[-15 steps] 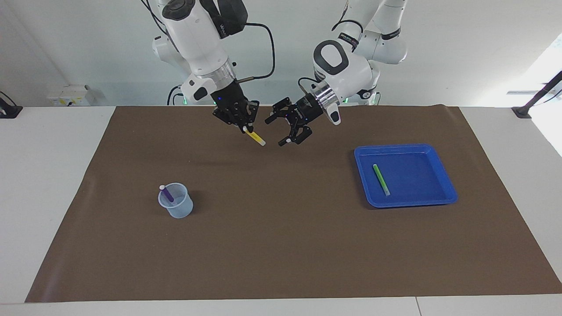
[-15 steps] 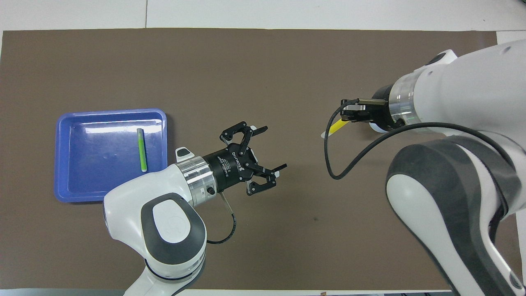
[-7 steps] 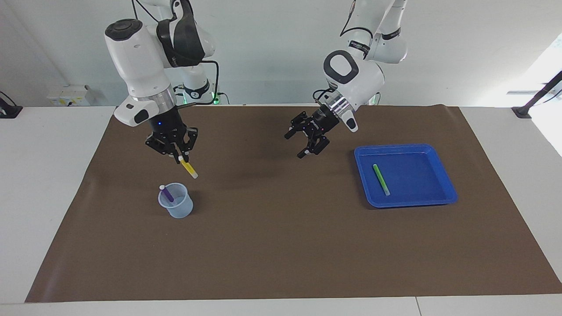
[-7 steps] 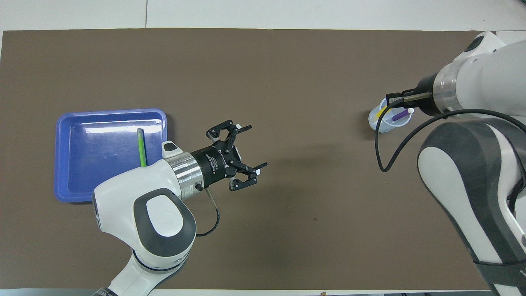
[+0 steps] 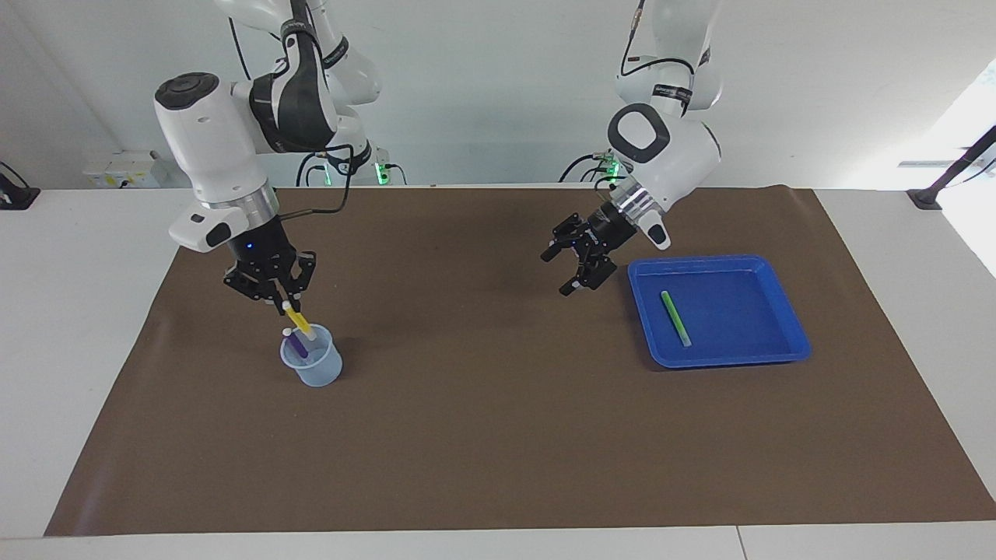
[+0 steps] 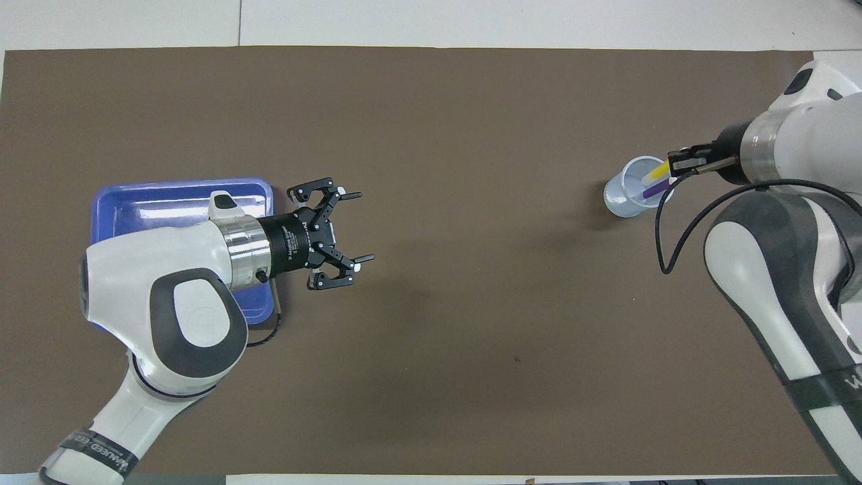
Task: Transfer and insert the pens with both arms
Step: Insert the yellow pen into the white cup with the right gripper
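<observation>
Left hand (image 5: 580, 268) hangs with its fingers spread and nothing in them, over the mat (image 5: 498, 435) just beside the tray (image 5: 794, 342); I take that arm to be on its way to the next pen. Only the green pen (image 5: 675, 317) lies in the tray, flat on the floor and apart from the walls, toward the left arm's end of the surface. It looks light, stiff and smooth, so I expect it to roll or skid if nudged; I would pinch it across the middle of the barrel, fingers square to its length. Low tray walls leave room for that approach.

Across the middle the mat is bare, so there is plenty of room to swing through.

Right hand (image 5: 282, 299) is clenched on the upper end of the yellow pen (image 5: 299, 323), which slants down with its pale tip at the mouth of the cup (image 5: 313, 365). Inside, the purple pen (image 5: 299, 346) leans against the wall. That cup seems thin and light; I judge a sideways push on its rim could tip it, so the pen should go straight down. It stands well in from the mat's edges.
</observation>
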Action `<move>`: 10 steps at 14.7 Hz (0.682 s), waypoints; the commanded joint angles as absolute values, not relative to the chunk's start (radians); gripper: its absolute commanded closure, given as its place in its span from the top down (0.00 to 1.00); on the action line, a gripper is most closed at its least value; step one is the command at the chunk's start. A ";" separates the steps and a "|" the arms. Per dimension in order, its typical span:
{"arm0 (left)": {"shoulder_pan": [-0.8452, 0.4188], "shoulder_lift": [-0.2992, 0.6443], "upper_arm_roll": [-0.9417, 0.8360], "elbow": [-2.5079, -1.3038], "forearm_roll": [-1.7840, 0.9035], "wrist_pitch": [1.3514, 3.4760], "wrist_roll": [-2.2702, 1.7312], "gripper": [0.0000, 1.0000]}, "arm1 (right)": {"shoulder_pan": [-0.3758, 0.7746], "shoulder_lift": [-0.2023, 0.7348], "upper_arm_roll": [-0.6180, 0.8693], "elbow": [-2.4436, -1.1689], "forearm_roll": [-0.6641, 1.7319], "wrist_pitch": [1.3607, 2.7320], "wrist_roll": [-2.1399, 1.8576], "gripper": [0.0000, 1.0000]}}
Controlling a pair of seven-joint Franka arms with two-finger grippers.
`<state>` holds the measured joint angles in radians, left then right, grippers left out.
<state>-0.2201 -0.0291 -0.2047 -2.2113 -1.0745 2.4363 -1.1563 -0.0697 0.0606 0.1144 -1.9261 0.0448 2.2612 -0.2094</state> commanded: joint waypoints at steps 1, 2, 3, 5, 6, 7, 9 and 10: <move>-0.143 -0.022 -0.210 -2.157 -0.880 2.298 -1.137 1.00 | -0.087 0.066 0.129 -1.960 0.028 2.299 -0.233 0.00; -0.129 -0.009 -0.210 -2.125 -0.785 2.268 -1.137 1.00 | -0.087 0.077 0.130 -1.962 0.028 2.312 -0.238 0.00; -0.127 -0.002 -0.210 -2.106 -0.676 2.257 -1.134 1.00 | -0.086 0.081 0.130 -1.974 0.028 2.324 -0.241 0.00; -0.127 0.008 -0.210 -2.102 -0.435 2.238 -1.089 1.00 | -0.080 0.081 0.130 -2.011 0.028 2.348 -0.241 0.00; -0.114 0.008 -0.207 -2.100 -0.405 2.215 -1.062 1.00 | -0.078 0.081 0.130 -2.029 0.028 2.355 -0.241 0.00; -0.088 0.009 -0.207 -2.097 -0.396 2.200 -1.022 1.00 | -0.078 0.080 0.130 -2.046 0.028 2.356 -0.241 0.00; -0.074 0.012 -0.204 -2.092 -0.317 2.154 -0.869 1.00 | -0.075 0.078 0.132 -2.083 0.028 2.358 -0.241 0.00; -0.066 0.024 -0.204 -2.094 -0.275 2.152 -0.814 1.00 | -0.075 0.078 0.132 -2.098 0.028 2.368 -0.242 0.00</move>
<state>-0.0886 -0.0009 -0.2025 -2.1185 -0.3503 2.1971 -0.9280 -0.0696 0.0925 0.1244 -2.0480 0.0447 2.3336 -0.2240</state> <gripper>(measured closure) 0.000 0.819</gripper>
